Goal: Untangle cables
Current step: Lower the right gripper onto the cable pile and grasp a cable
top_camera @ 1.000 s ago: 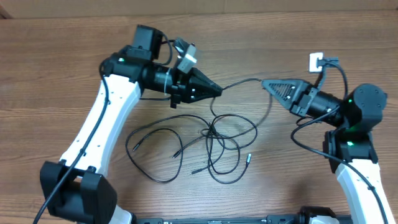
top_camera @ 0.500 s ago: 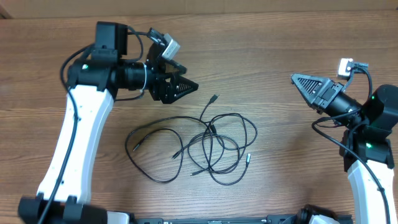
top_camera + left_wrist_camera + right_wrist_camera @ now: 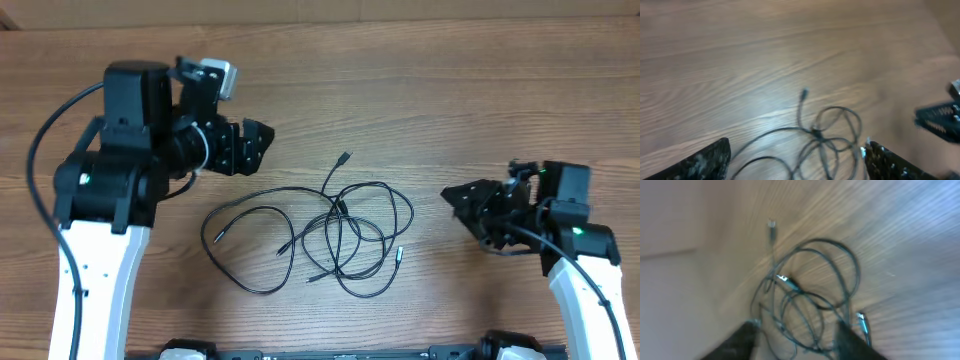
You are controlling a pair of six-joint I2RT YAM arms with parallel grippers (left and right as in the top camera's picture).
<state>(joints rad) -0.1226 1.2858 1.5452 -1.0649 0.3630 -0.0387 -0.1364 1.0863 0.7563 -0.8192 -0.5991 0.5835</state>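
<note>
The cables (image 3: 340, 232) lie on the wooden table as thin black loose loops that cross each other at the middle. One plug tip (image 3: 345, 157) points toward the far side and another (image 3: 399, 255) lies at the right. My left gripper (image 3: 262, 143) hovers open to the upper left of the loops, holding nothing. My right gripper (image 3: 452, 198) sits open to their right, also holding nothing. In the left wrist view the cables (image 3: 825, 135) show between the spread fingers of the left gripper (image 3: 797, 144). The right wrist view is blurred: the cables (image 3: 810, 285) lie ahead of the right gripper (image 3: 794, 326).
The table's far edge (image 3: 300, 15) runs along the top of the overhead view. The white left arm (image 3: 95, 270) stands at the left and the white right arm (image 3: 590, 300) at the lower right. The right gripper's fingers (image 3: 940, 117) show at the left wrist view's right edge.
Both grippers were shut on a cable stretched between them. They have opened and let it go. The left arm drew back left, the right arm back and toward the near edge.
</note>
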